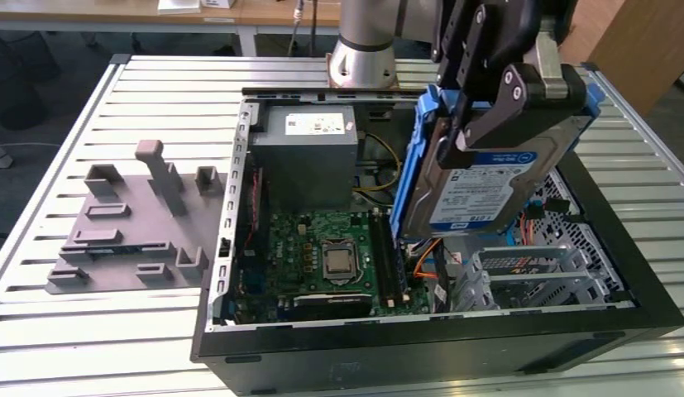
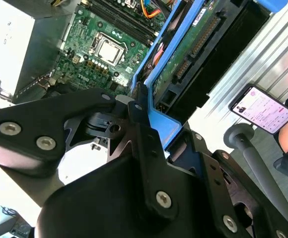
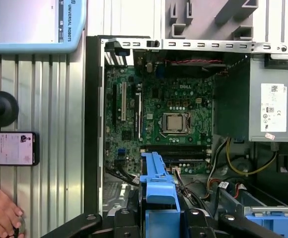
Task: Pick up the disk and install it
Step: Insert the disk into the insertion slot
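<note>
Picked up, not yet installed: jaws of the black gripper (image 1: 480, 132) pinch the flat silver, blue-framed disk (image 1: 485, 194) near upright, at three o'clock over the open black computer case (image 1: 430, 351).

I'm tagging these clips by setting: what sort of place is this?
Most likely a robotics lab bench: an opened desktop computer case lies on a slatted metal table, the arm's gripper holds the disk above it, and a teach pendant rests beside the case.

Pincer (image 2: 141, 99), black: clamped on disk (image 2: 196, 42), blue-framed, seen edge-on. Motherboard (image 2: 104, 49), green, beyond it. Phone (image 2: 261, 108), screen lit, lying on slatted metal counter (image 2: 278, 49).
</note>
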